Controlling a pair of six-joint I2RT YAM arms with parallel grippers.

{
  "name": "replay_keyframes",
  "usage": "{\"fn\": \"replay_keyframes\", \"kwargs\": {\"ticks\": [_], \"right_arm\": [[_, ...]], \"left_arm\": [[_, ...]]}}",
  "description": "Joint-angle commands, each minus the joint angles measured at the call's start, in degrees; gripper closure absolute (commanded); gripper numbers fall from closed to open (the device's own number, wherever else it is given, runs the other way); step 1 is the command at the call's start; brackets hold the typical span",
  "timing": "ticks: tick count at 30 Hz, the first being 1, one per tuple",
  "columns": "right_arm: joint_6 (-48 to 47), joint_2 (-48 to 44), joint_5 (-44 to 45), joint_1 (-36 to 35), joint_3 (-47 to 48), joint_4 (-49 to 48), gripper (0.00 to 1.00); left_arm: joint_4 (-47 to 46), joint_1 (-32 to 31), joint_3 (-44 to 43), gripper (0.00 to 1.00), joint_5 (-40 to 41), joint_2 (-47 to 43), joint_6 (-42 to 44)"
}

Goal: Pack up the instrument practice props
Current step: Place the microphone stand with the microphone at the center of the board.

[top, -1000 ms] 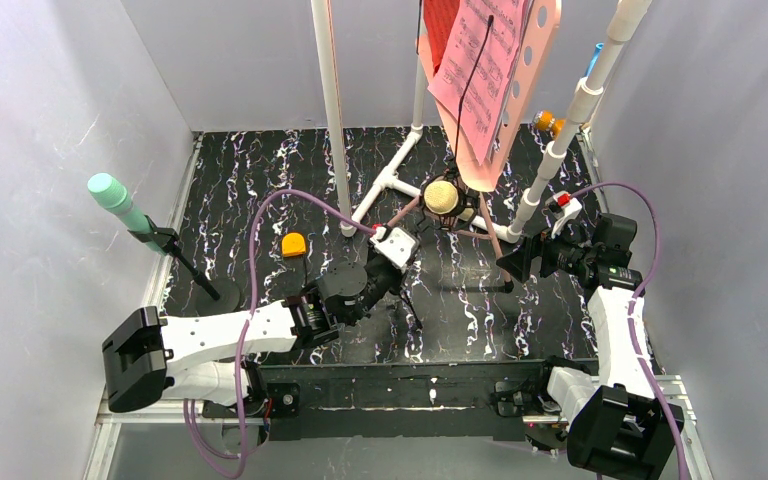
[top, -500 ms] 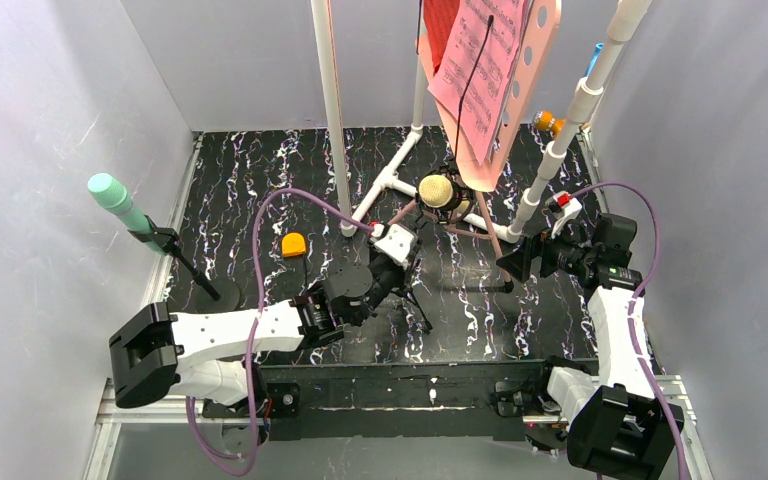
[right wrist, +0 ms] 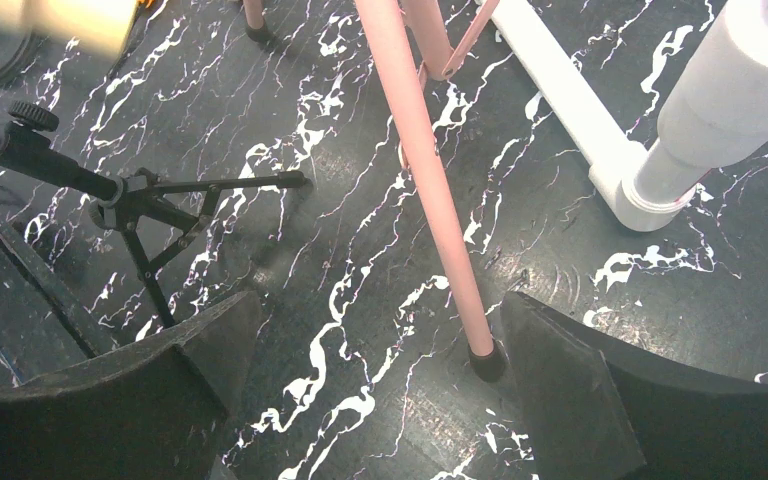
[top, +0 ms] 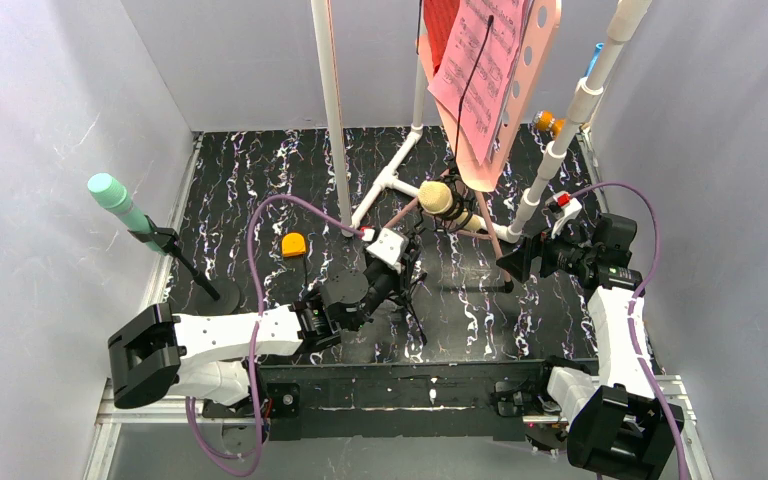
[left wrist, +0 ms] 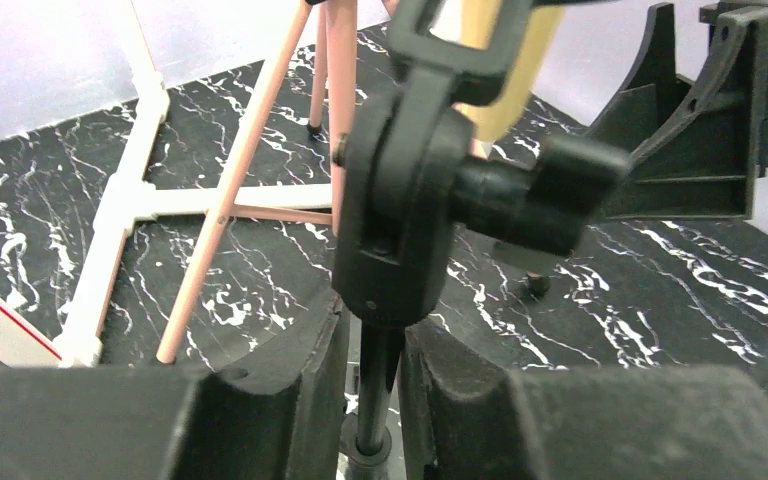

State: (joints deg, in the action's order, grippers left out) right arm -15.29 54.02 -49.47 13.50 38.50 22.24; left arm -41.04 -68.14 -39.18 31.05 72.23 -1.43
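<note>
Yellow microphone (top: 438, 197) leans near the centre on its black tripod stand (left wrist: 390, 230), whose pole sits inside the nearly closed left gripper (left wrist: 373, 345). Whether it truly pinches I cannot tell, and a slack hold could topple it. Beyond, the right gripper (right wrist: 370, 400) gapes empty short of a pink music stand leg (right wrist: 425, 200), where a nudge might tip everything.

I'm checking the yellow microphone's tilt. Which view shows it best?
Top external: the whole yellow microphone shows, head and body, tilted. Left wrist shows only a strip of its body above the black clip; right wrist, a blurred corner.
</note>
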Motion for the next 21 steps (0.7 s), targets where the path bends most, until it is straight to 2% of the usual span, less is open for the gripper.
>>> {"fn": "replay_keyframes", "kwargs": {"ticks": [1, 8, 11, 18, 21], "right_arm": [[-0.9, -0.2, -1.1, 0.4, -0.2, -2.1, 0.00], [-0.9, -0.2, -1.1, 0.3, -0.2, -2.1, 0.00], [-0.9, -0.2, -1.1, 0.4, -0.3, -2.1, 0.00], [-1.1, -0.1, -1.2, 0.3, -0.2, -2.0, 0.00], [-1.1, -0.1, -1.5, 0.3, -0.2, -2.0, 0.00]], "left_arm": [[-3.2, -0.4, 2.9, 0.75, 1.8, -4.3, -4.3], [-2.9, -0.4, 5.5, 0.54, -0.2, -7.5, -4.9], [-2.1, -0.4, 6.6, 0.42, -2.4, -9.2, -4.8], [1.7, -0.3, 14.5, 0.07, -14.9, -20.7, 2.5], [2.4, 1.1, 18.2, 0.02, -20.6, -26.6, 7.1]]}}
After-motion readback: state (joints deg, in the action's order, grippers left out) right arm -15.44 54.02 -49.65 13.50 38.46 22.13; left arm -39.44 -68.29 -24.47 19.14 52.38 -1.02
